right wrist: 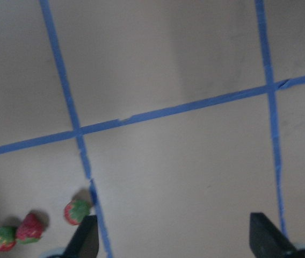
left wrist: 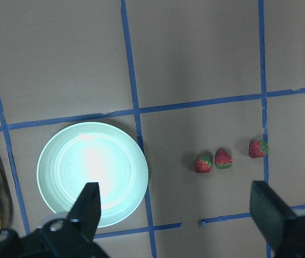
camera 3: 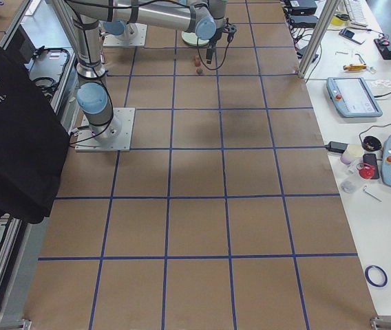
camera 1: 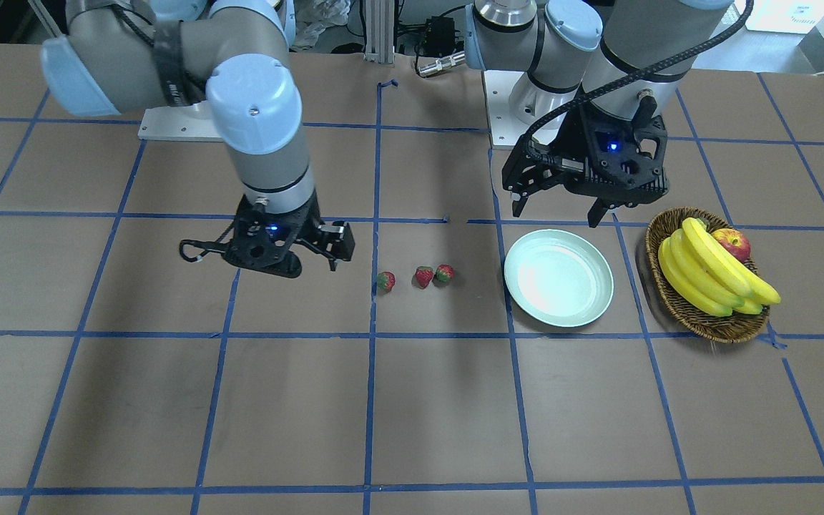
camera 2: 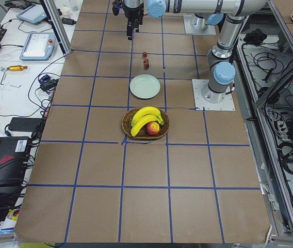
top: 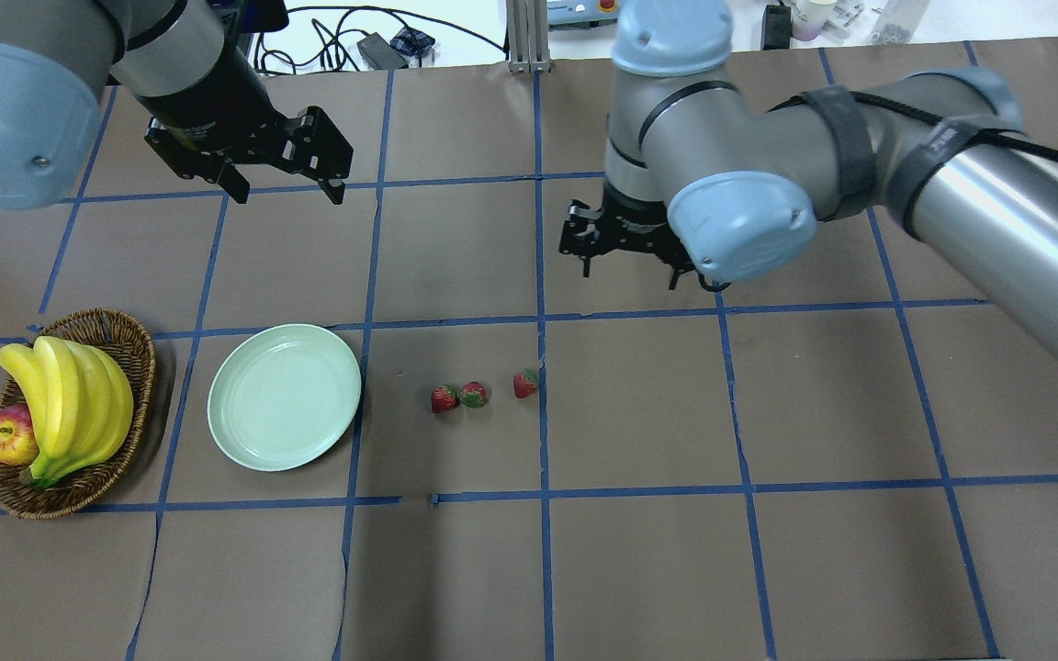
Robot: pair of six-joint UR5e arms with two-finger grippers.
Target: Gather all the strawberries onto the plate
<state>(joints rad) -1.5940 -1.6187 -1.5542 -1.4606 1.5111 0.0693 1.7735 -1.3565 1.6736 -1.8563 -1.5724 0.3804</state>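
Three small red strawberries lie in a row on the brown table: one (top: 444,398) touching a second (top: 473,395), and a third (top: 525,383) slightly apart on the blue tape line. They also show in the left wrist view (left wrist: 223,158) and the right wrist view (right wrist: 30,227). The pale mint plate (top: 284,397) sits empty to their left. My left gripper (top: 288,188) is open and empty, hovering behind the plate. My right gripper (top: 630,275) is open and empty, hovering behind and to the right of the strawberries.
A brown wicker basket (top: 129,340) with bananas (top: 70,404) and a red-yellow apple (top: 10,436) stands left of the plate. Blue tape lines grid the table. A person in a black shirt (camera 3: 9,124) stands beside the robot's base.
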